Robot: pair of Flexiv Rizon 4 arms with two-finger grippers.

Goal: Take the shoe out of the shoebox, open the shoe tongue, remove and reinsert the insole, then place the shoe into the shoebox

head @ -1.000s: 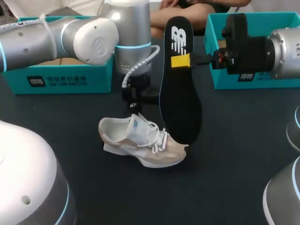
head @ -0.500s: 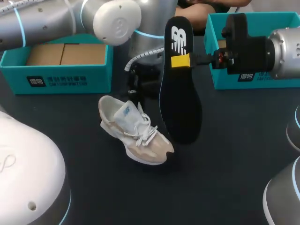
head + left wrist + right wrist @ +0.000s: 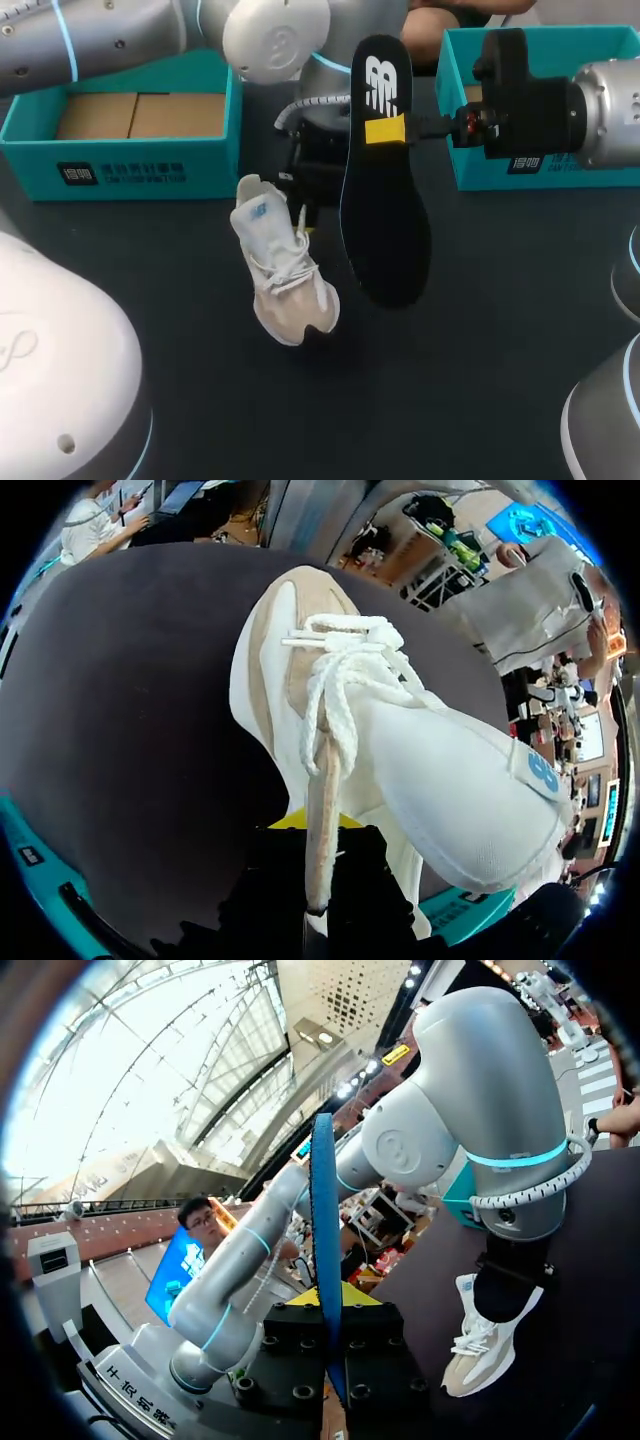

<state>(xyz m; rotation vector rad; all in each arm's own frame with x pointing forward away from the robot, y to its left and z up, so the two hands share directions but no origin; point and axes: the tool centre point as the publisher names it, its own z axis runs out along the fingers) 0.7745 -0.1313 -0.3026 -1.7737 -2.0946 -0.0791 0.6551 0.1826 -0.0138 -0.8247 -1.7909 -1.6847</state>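
Note:
A beige and white shoe (image 3: 283, 270) hangs tilted over the dark table (image 3: 470, 350), toe towards the front and heel up near my left gripper (image 3: 301, 214). In the left wrist view that gripper (image 3: 318, 875) is shut on the edge of the shoe (image 3: 400, 740) beside the laces, with the tongue standing up. My right gripper (image 3: 385, 131) is shut on a black insole (image 3: 383, 215), which it holds upright just right of the shoe. In the right wrist view the insole (image 3: 324, 1220) stands edge-on between the fingers, with the shoe (image 3: 480, 1345) ahead.
An open teal box (image 3: 130, 165) with a cardboard floor stands at the back left. A second teal box (image 3: 465, 120) is at the back right, behind my right wrist. The white bases of my arms fill the front corners.
My left arm has swung the shoe round: its toe pointed right and now points towards the front, and the shoe is tipped up. The right arm and insole have not moved.

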